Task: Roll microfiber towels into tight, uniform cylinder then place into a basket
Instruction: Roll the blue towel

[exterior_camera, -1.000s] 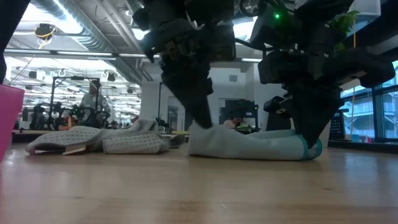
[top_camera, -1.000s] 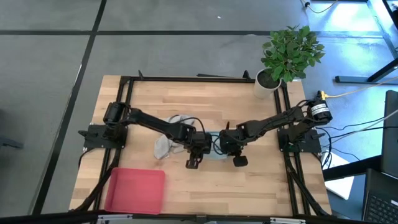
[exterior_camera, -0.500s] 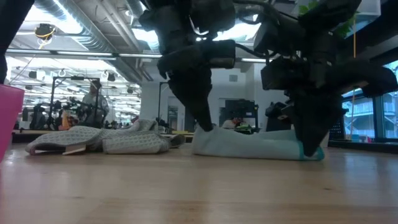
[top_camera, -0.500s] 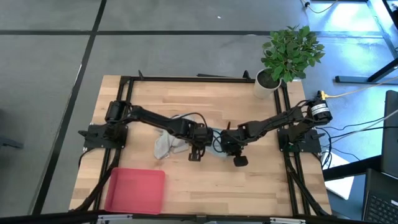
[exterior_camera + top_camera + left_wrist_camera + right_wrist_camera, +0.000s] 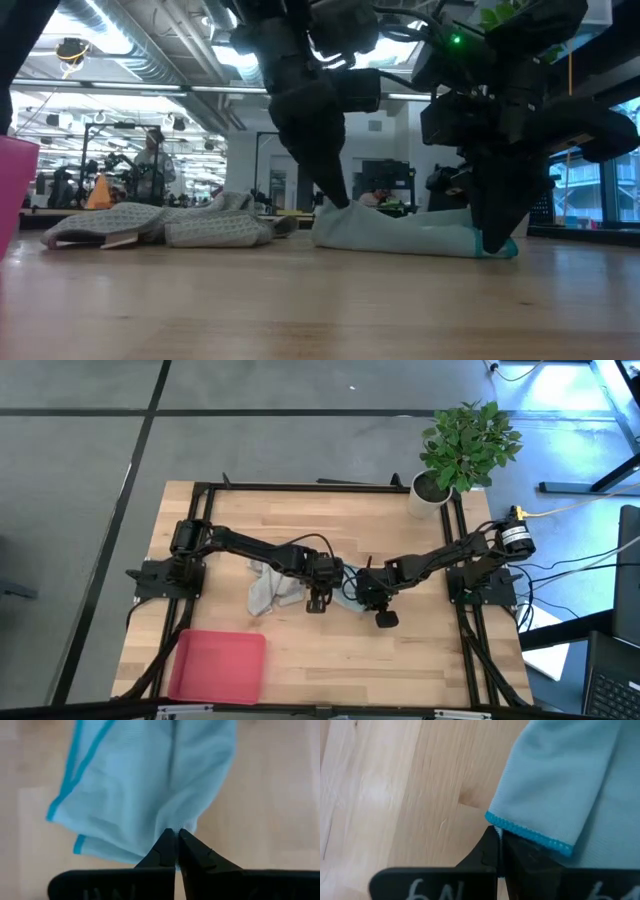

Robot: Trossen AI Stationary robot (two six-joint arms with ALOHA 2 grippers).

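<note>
The pale blue microfiber towel (image 5: 400, 232) lies folded into a low, flat bundle on the table between my two grippers. My left gripper (image 5: 338, 200) is shut on its left end and my right gripper (image 5: 497, 240) is shut on its right end. In the high view the arms hide most of this towel (image 5: 346, 586). The grey towel (image 5: 265, 592) lies crumpled on the wood to the left of it. The pink-red basket (image 5: 218, 665) stands at the near left with nothing in it. My left gripper pinches a bunched fold at the towel's left end (image 5: 172, 826) between its two fingertips, slanting steeply down from above. The cloth fans out from the pinch and lies on the table. My right gripper pinches the towel's right end at the bright blue stitched hem (image 5: 506, 827), near a corner, also slanting steeply down. That end rests on the table.
A white pot with a green plant (image 5: 432, 492) stands at the far right corner. A black frame (image 5: 300, 487) runs around the tabletop. Bare wood (image 5: 400, 660) lies in front of the grippers. A person shows far off in the room (image 5: 152, 160).
My left gripper, still shut on the blue towel's left end, has swung toward the table's far edge and a little right. That end has slid along the wood with it. The right end has stayed where it was.
</note>
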